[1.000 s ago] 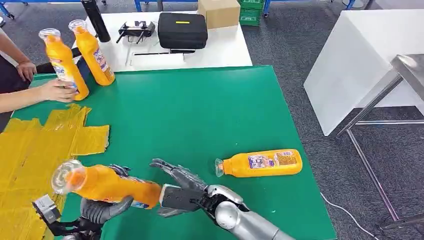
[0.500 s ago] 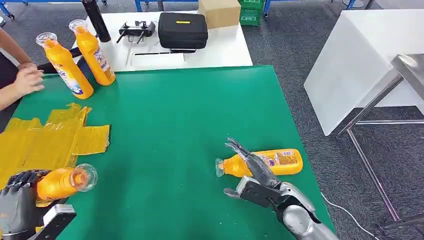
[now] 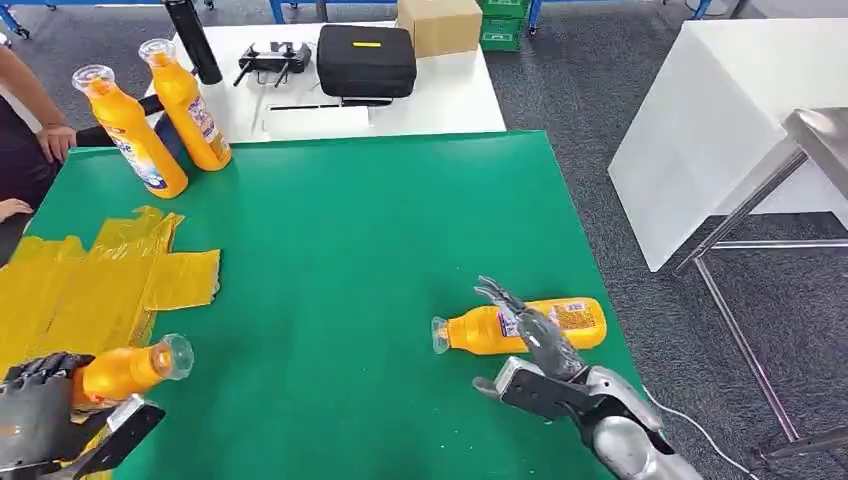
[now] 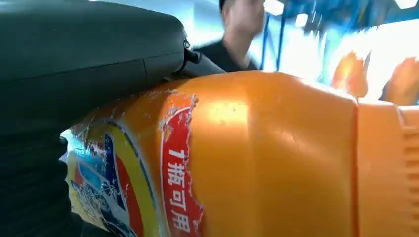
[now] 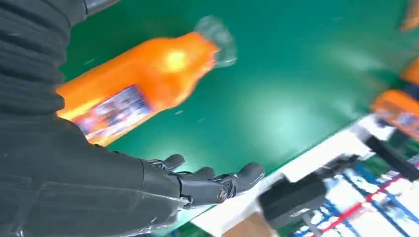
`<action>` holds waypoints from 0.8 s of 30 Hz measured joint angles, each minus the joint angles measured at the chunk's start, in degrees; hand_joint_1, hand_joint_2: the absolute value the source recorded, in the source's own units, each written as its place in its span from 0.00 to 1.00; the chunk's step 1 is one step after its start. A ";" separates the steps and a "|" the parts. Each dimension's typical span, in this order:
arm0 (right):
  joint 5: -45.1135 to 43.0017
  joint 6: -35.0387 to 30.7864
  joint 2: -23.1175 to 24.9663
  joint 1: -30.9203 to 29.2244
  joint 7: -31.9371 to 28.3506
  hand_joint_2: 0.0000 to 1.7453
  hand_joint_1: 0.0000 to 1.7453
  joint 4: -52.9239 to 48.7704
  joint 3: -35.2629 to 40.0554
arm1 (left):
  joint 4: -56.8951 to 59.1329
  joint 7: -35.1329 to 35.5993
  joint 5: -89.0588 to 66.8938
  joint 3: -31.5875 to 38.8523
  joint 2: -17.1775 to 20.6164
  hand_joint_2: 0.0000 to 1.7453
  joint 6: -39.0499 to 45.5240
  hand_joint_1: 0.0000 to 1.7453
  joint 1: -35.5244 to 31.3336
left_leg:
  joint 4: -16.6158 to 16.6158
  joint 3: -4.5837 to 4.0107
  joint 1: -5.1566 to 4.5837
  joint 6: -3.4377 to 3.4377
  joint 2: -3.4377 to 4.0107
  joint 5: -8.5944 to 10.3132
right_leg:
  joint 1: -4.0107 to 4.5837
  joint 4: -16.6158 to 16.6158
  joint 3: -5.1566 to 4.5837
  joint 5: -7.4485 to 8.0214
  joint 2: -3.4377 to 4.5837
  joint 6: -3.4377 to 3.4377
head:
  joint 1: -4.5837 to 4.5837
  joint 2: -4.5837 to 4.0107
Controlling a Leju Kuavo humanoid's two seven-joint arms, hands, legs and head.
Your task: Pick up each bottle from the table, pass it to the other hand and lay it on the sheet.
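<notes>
The left hand [image 3: 38, 415] grips an orange bottle [image 3: 125, 370] at the near left edge of the green table [image 3: 360, 230], its clear cap pointing inward, just over the near end of the yellow sheet [image 3: 95, 280]; in the left wrist view the bottle's body [image 4: 257, 158] lies pressed against the dark hand [image 4: 74, 64], label showing. The right hand [image 3: 535, 350] hangs spread — fingers apart, holding nothing — over a second bottle [image 3: 560, 322] lying on its side near the table's right edge, cap toward the middle; whether the fingers touch it I cannot tell; the right wrist view shows the fingers [image 5: 212, 185] extended beside that bottle [image 5: 138, 84]. Two more bottles [image 3: 165, 115] stand upright at the far left corner, close together; beside them a person's hand [image 3: 55, 140] rests at the edge. Beyond — a white table [image 3: 450, 95] with a black case [image 3: 365, 60] and a cardboard box [image 3: 438, 24].
</notes>
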 measured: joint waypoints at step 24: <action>2.58 8.76 -11.87 -7.18 8.46 1.00 0.00 4.76 -1.86 | 21.41 6.33 -1.98 -10.49 9.27 1.00 -1.43 0.00 -9.17 | -0.03 0.18 -0.14 0.14 -0.92 0.55 | -0.16 0.26 0.25 0.05 -0.97 0.01 | -0.02 0.00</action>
